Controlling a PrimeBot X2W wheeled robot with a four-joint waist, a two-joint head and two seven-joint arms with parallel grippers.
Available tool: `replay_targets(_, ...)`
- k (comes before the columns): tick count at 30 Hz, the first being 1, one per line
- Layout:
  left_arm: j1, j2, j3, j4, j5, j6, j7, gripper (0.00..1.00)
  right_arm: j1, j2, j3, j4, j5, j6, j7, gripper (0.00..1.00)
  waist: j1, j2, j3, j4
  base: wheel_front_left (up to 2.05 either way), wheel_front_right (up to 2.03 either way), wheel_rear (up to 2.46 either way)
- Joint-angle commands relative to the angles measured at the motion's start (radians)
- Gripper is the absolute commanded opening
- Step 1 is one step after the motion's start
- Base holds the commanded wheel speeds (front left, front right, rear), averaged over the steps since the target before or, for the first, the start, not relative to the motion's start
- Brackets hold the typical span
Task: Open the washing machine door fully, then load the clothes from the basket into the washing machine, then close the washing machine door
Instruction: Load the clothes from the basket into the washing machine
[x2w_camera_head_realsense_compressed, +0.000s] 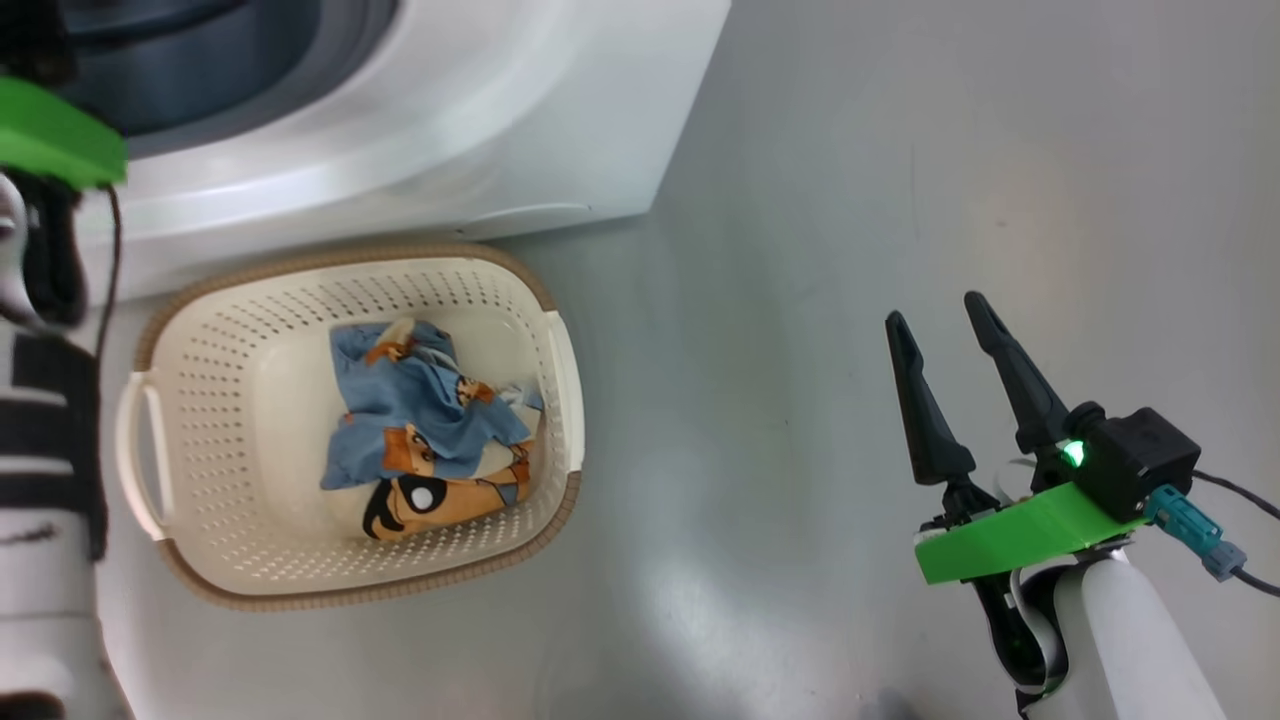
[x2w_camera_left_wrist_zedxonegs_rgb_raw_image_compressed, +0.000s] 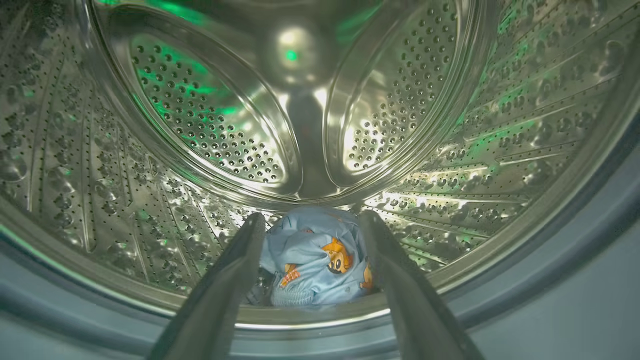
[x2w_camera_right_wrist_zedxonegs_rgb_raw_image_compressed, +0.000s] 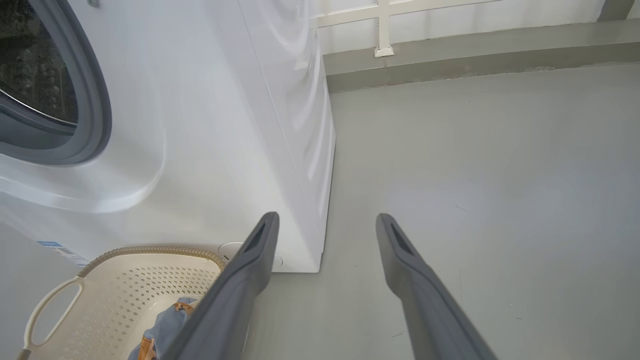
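The white washing machine (x2w_camera_head_realsense_compressed: 420, 130) stands at the top left with its drum mouth uncovered; the washing machine door is out of view. Inside the steel drum (x2w_camera_left_wrist_zedxonegs_rgb_raw_image_compressed: 210, 130) my left gripper (x2w_camera_left_wrist_zedxonegs_rgb_raw_image_compressed: 312, 217) is open, and a light blue garment (x2w_camera_left_wrist_zedxonegs_rgb_raw_image_compressed: 315, 265) with orange prints lies on the drum floor between its fingers. The cream basket (x2w_camera_head_realsense_compressed: 210, 400) sits on the floor before the machine and holds more clothes (x2w_camera_head_realsense_compressed: 420, 430), blue, orange and white. My right gripper (x2w_camera_head_realsense_compressed: 935, 312) hangs open and empty over bare floor, right of the basket (x2w_camera_right_wrist_zedxonegs_rgb_raw_image_compressed: 125, 295); its fingers (x2w_camera_right_wrist_zedxonegs_rgb_raw_image_compressed: 250, 270) frame the machine's corner (x2w_camera_right_wrist_zedxonegs_rgb_raw_image_compressed: 300, 150).
My left forearm (x2w_camera_head_realsense_compressed: 40, 560) and its green bracket (x2w_camera_head_realsense_compressed: 50, 130) run up the left edge toward the drum's grey-blue gasket (x2w_camera_left_wrist_zedxonegs_rgb_raw_image_compressed: 575, 260). Grey floor (x2w_camera_head_realsense_compressed: 900, 150) spreads to the right of the machine. A wall with a white rail (x2w_camera_right_wrist_zedxonegs_rgb_raw_image_compressed: 385, 25) stands behind.
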Motion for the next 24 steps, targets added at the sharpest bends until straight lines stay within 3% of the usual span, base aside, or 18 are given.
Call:
replay_targets(1, 0.039, 0.040, 0.018, -0.046, -0.009, -0.002, -0.005, 1.00, 0.033, 0.001, 0.015, -0.015, -0.014, 0.002, -0.005, 1.00, 0.0000, -0.0001, -0.027, 0.017, 0.00, 0.00, 0.00)
replay_targets(24, 0.543, -0.098, 0.127, -0.548, -0.027, -0.002, -0.005, 1.00, 0.059, 0.001, 0.017, -0.004, -0.007, 0.002, -0.005, 1.00, 0.0000, -0.0001, -0.114, 0.043, 0.00, 0.00, 0.00)
